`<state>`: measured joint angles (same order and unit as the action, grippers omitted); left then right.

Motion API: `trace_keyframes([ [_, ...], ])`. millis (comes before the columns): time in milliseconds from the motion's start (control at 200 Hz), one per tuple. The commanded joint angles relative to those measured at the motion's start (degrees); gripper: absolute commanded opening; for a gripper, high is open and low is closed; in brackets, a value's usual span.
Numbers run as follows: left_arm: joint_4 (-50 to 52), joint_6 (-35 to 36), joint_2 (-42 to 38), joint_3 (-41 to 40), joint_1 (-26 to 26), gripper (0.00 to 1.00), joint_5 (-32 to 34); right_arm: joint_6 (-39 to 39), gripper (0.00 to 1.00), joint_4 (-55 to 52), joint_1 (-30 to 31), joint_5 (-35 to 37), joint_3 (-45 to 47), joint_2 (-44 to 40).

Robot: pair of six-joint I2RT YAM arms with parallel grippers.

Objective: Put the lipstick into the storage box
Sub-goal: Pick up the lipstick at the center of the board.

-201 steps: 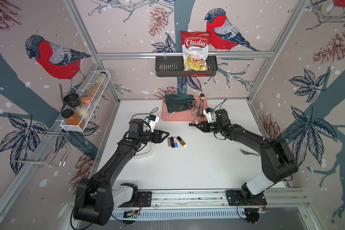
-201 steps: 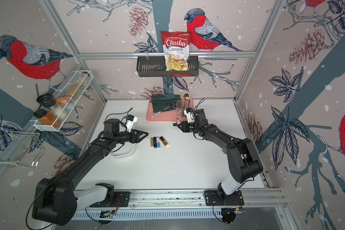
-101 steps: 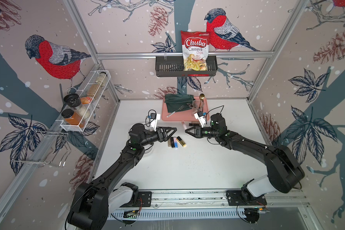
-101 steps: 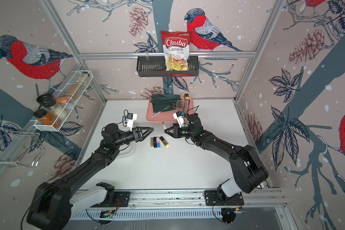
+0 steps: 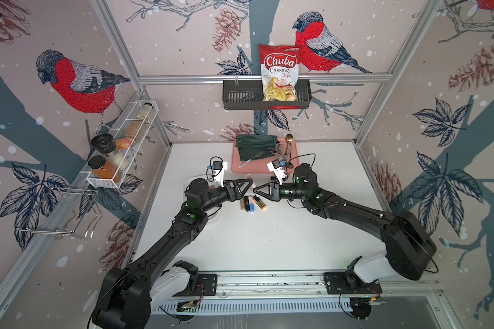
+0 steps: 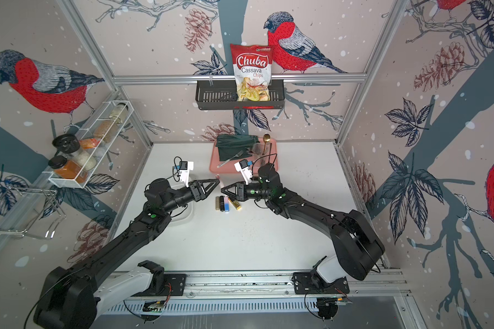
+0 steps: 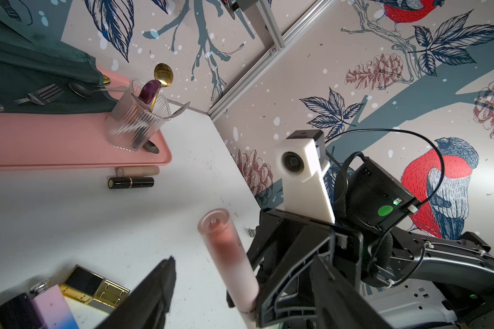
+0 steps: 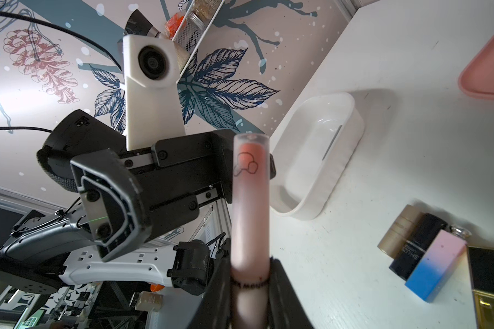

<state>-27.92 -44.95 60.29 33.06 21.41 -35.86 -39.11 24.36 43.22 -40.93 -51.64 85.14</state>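
A: Pinching a frosted pink lipstick tube (image 8: 250,199) by one end in the right tool (image 5: 256,189), off the desk (image 5: 268,242).
B: Pointing where?
A: Into the left tool (image 5: 248,183), spread wide around the free end; touching or not, cannot tell.
B: And the white storage box (image 8: 320,159)?
A: Sitting on the desk under the left arm, apart from the tube.

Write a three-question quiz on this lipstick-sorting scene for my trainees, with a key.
1. True or false: the right gripper grips the pink lipstick.
2. What lies in the storage box? A) two lipsticks B) nothing visible C) a spoon
3. How many items make up the cosmetics cluster?
Key: 1 true; 2 B; 3 four.
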Motion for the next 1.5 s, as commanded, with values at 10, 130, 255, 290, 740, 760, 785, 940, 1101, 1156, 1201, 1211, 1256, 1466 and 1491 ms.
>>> trace_keyframes([
  [10,-0.94,-0.12,0.47,0.52,0.63,0.73,0.88,-0.44,0.24,2.89,1.14,-0.08,-0.99,0.32],
  [130,-1.98,-0.95,1.26,0.53,1.42,0.66,-0.02,0.15,0.24,2.16,1.55,0.40,-1.36,0.60],
  [255,-1.65,-0.86,1.67,0.94,1.97,0.54,-0.78,0.86,0.24,1.40,1.60,0.58,-1.65,0.57],
  [290,-1.56,-0.89,1.67,0.93,1.97,0.50,-0.84,0.95,0.24,1.22,1.53,0.67,-1.63,0.55],
  [740,-2.05,-0.93,2.14,0.54,2.06,0.15,-1.74,1.04,0.33,1.04,1.55,0.55,-1.93,0.70],
  [760,-1.98,-0.93,2.17,0.60,2.06,0.14,-1.76,1.14,0.37,0.96,1.60,0.56,-1.99,0.67],
  [785,-2.00,-0.93,2.19,0.59,2.12,0.14,-1.82,1.21,0.43,0.87,1.52,0.54,-2.05,0.69],
  [940,0.79,-0.21,1.31,0.70,1.98,0.14,-0.41,2.61,0.74,-1.66,-0.01,1.50,-2.40,-0.84],
  [1101,14.11,4.29,-2.71,2.49,0.96,0.14,8.70,3.06,1.00,-2.47,-5.34,2.30,1.41,-6.46],
  [1156,19.82,6.54,-4.13,3.63,-0.35,0.14,11.24,4.05,1.00,-4.05,-7.53,2.89,2.91,-8.60],
  [1201,24.26,8.29,-5.16,4.69,-1.87,0.14,12.82,5.43,1.00,-6.16,-8.92,3.49,3.83,-9.95],
  [1211,25.20,8.69,-5.35,4.94,-2.33,0.14,13.13,5.78,1.00,-6.69,-9.25,3.66,3.91,-10.25],
  [1256,29.76,10.47,-6.15,5.98,-4.52,0.14,14.39,7.80,1.00,-10.01,-10.10,4.94,4.17,-11.29],
  [1466,48.35,20.97,-4.28,11.63,-17.05,0.14,20.24,15.27,1.00,-19.93,-10.26,11.83,4.60,-13.07],
  [1491,49.59,22.39,-3.49,12.28,-18.04,0.14,21.14,15.35,1.00,-19.94,-10.26,11.84,4.83,-13.08],
])
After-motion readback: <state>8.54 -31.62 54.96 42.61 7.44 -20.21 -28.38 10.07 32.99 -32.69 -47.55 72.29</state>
